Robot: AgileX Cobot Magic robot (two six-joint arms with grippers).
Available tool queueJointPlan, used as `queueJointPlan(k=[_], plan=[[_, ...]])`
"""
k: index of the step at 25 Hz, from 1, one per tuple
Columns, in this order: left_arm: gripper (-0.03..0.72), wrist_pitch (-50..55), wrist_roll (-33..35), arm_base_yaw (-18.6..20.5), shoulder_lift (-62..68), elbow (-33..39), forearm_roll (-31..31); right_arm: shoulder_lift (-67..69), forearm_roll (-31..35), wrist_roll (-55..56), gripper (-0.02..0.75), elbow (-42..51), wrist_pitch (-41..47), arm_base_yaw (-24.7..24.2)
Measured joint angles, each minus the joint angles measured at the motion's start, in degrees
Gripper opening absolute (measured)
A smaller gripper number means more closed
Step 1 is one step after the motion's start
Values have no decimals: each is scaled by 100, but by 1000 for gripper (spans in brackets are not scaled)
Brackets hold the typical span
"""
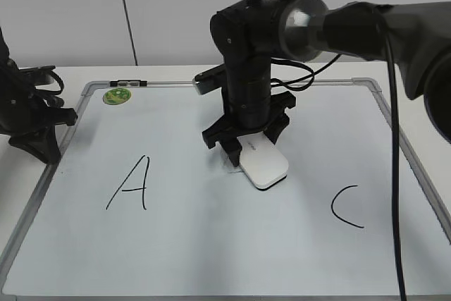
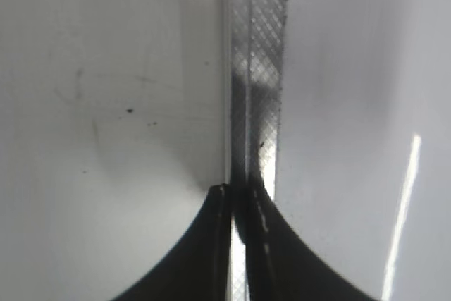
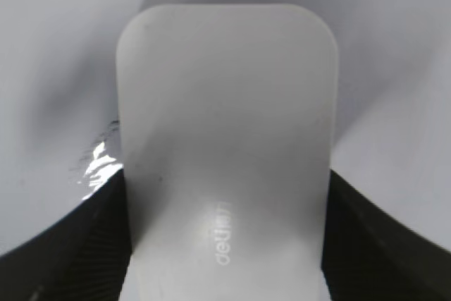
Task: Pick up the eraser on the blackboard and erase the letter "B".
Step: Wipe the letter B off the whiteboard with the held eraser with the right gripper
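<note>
The white eraser point(image 3: 225, 139) fills the middle of the view, lying flat on the pale whiteboard point(image 3: 56, 54), its rounded far corners clear. The right hand point(image 3: 224, 259) clamps it, one dark ribbed finger point(image 3: 84, 244) pressed against each long side, small grey print near the lower end

This looks like a robotics lab or test room rather than a home or shop. A plain white tabletop point(image 1: 176, 72) runs across the upper part of the exterior frame, backed by bare pale wall panels point(image 1: 70, 12) split by thin dark seams. Flat on the tabletop lies a grey-framed whiteboard point(image 1: 211, 244) with handwritten black letters and a round green magnet point(image 1: 117, 95) at its upper left. Black robot arms point(image 1: 246, 68) with loose cables point(image 1: 394, 174) fill the centre and upper right.
</note>
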Motion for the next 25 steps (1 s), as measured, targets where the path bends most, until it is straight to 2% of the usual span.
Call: queueJointPlan(k=[4,7,11,15,22,25], plan=[[17,0,0,0,0,0,0,51,-23,-23,532,-89,15,266],[17,0,0,0,0,0,0,134,240,-83,532,-276,34,469],[17,0,0,0,0,0,0,188,296,-91,532,-404,82,468],[17,-8,0,0,0,0,0,191,292,-24,531,-413,82,250],[17,-8,0,0,0,0,0,191,154,54,531,-426,47,-626],[17,-8,0,0,0,0,0,191,110,57,531,-440,47,-790]])
